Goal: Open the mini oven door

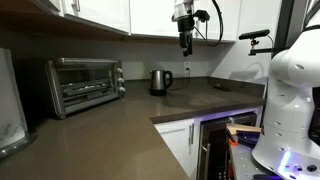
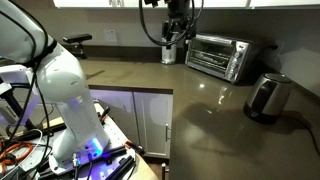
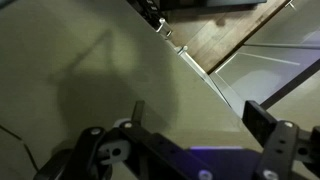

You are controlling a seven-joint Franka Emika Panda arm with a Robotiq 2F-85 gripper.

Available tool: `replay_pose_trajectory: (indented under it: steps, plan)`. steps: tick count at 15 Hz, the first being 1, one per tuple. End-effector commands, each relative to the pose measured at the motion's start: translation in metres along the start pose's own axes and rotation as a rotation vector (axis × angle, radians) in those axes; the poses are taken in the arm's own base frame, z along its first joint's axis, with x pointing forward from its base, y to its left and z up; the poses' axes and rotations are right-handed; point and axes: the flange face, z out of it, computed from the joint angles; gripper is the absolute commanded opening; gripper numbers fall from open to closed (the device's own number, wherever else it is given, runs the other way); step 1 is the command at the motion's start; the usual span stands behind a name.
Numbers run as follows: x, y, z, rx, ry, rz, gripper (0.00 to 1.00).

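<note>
Hardly begun, by the look of things. Mini oven (image 1: 88,86) on the countertop (image 1: 120,135) against the wall, kettle (image 1: 158,82) off to one side of it. Mini oven door (image 1: 82,90) upright and shut against the mini oven's front in both exterior views (image 2: 212,57); handle too small to make out.

Gripper (image 1: 185,45) high in the air, above the level of the mini oven's top and well apart from it, seemingly out on its door side (image 2: 172,35). Points downward, touches nothing. In the wrist view, fingers (image 3: 265,120) spread wide with only bare countertop between them; grasps nothing.

Nothing of the opening done yet. Left, as a judgement: descend and cross to the mini oven's front, catch the door's top edge, then swing it outward and down about the bottom hinge.
</note>
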Motion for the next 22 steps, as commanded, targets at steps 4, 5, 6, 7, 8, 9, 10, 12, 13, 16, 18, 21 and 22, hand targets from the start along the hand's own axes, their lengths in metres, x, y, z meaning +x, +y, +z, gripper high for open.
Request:
replay_pose_trajectory:
  steps: [4, 5, 6, 7, 8, 9, 10, 12, 13, 16, 18, 21, 22]
  plan:
    - [0.0, 0.0, -0.001, 0.0, -0.001, 0.0, 1.0]
    - [0.0, 0.0, -0.001, 0.0, -0.001, 0.0, 1.0]
    - [0.0, 0.0, -0.001, 0.0, -0.001, 0.0, 1.0]
    - [0.0, 0.0, -0.001, 0.0, -0.001, 0.0, 1.0]
    - [0.0, 0.0, -0.001, 0.0, -0.001, 0.0, 1.0]
    - [0.0, 0.0, -0.001, 0.0, -0.001, 0.0, 1.0]
    - [0.0, 0.0, -0.001, 0.0, -0.001, 0.0, 1.0]
    - [0.0, 0.0, -0.001, 0.0, -0.001, 0.0, 1.0]
    - [0.0, 0.0, -0.001, 0.0, -0.001, 0.0, 1.0]
    - [0.014, 0.011, 0.001, -0.002, 0.004, -0.007, 1.0]
    - [0.023, 0.017, 0.001, -0.005, 0.023, 0.0, 1.0]
    - [0.043, 0.027, -0.001, -0.013, 0.086, 0.016, 1.0]
    - [0.051, 0.03, -0.003, -0.013, 0.117, 0.016, 1.0]
